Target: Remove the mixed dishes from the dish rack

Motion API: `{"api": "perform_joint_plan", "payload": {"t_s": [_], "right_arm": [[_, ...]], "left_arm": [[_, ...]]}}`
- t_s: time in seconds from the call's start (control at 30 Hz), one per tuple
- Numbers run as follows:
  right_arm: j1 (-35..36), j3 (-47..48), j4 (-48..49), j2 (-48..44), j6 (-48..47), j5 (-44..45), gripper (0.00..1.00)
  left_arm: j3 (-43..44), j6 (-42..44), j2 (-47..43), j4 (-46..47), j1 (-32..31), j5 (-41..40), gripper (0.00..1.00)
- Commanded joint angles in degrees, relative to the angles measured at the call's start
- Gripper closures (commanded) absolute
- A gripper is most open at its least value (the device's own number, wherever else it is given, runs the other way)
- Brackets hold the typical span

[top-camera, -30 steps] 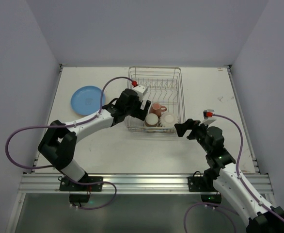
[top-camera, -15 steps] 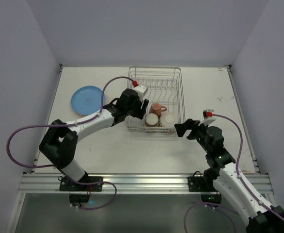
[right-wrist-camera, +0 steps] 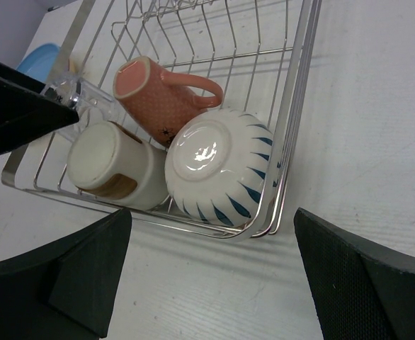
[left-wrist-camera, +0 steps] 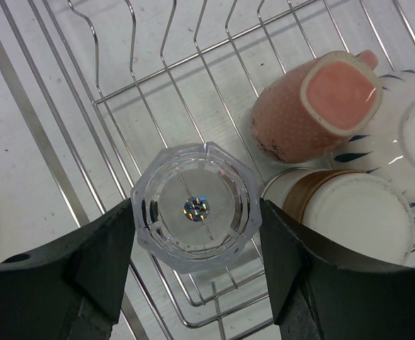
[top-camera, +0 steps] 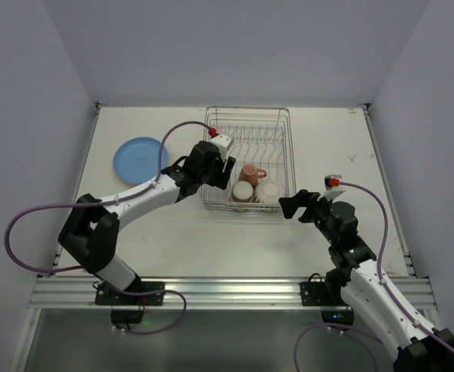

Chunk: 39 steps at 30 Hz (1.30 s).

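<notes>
The left gripper [top-camera: 227, 174] is clamped on a clear glass [left-wrist-camera: 195, 207] standing on end in the near-left part of the dish rack [right-wrist-camera: 294, 106]. A slow, straight lift should keep the glass off the wires and off the banded cup [left-wrist-camera: 356, 212] just beside it. The glass looks faceted, thick-walled and probably slippery. The right gripper [top-camera: 291, 206] hangs wide open, off the rack's near-right corner.

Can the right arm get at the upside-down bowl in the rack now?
Probably yes: the bowl sits uncovered in the dish rack corner nearest the open right gripper; only the wire wall stands between.
</notes>
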Motion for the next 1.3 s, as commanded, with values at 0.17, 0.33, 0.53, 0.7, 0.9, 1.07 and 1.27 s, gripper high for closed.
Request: {"api": "perform_joint_plan", "payload": {"t_s": [0.17, 0.33, 0.53, 0.7, 0.9, 1.07, 1.27], "right_arm": [[0.01, 1.43, 2.63, 0.27, 0.27, -0.27, 0.01], [0.01, 1.34, 2.71, 0.36, 0.18, -0.53, 0.01], [0.10, 1.25, 2.71, -2.61, -1.13, -2.19, 0.01], [0.10, 0.73, 3.67, -9.30, 3.51, -12.29, 0.01], [0.10, 0.90, 13.22, -13.44, 14.67, -26.35, 0.01], [0.10, 2.83, 20.11, -10.11, 23.80, -32.16, 0.02], [0.18, 0.03, 32.32, -5.97, 33.30, -35.33, 0.05]], "left_arm": [[3.83, -3.03, -10.88, 0.74, 0.09, -0.33, 0.49], [3.40, -5.40, -16.15, 0.73, 0.61, -0.43, 0.48], [-0.38, -11.64, -22.65, 3.28, 2.54, 7.20, 0.48], [-5.04, -17.79, -27.48, 7.32, 5.53, 17.75, 0.48], [-10.58, -26.05, -28.99, 17.16, 7.91, 32.86, 0.48], [-15.75, -33.25, -28.46, 29.26, 8.00, 41.58, 0.49], [-22.26, -41.43, -29.52, 46.07, 8.00, 45.54, 0.50]]}}
